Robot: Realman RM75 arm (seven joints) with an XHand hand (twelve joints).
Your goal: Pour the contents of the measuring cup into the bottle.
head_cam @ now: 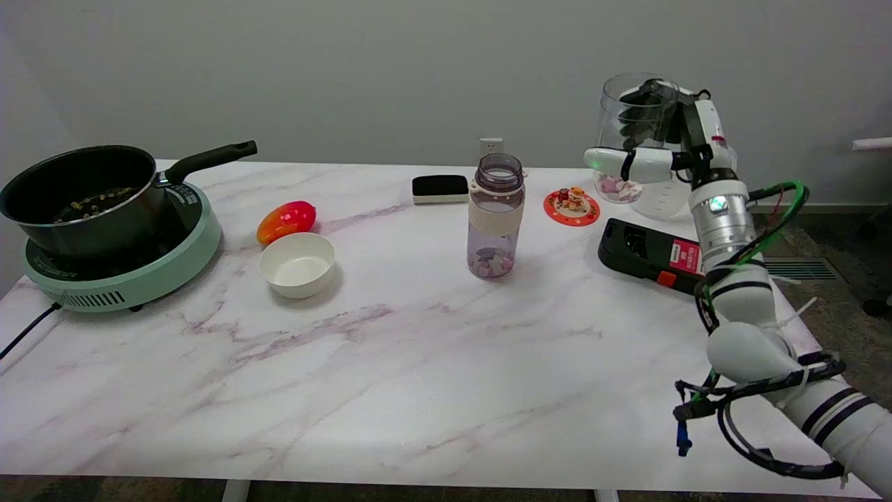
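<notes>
one clear measuring cup point(631, 150), pink-bottomed

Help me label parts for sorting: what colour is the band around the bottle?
Off-white; the band wraps the bottle in the head view.

Marble table point(418, 376), bottle point(495, 216), bowl point(297, 265).
</notes>
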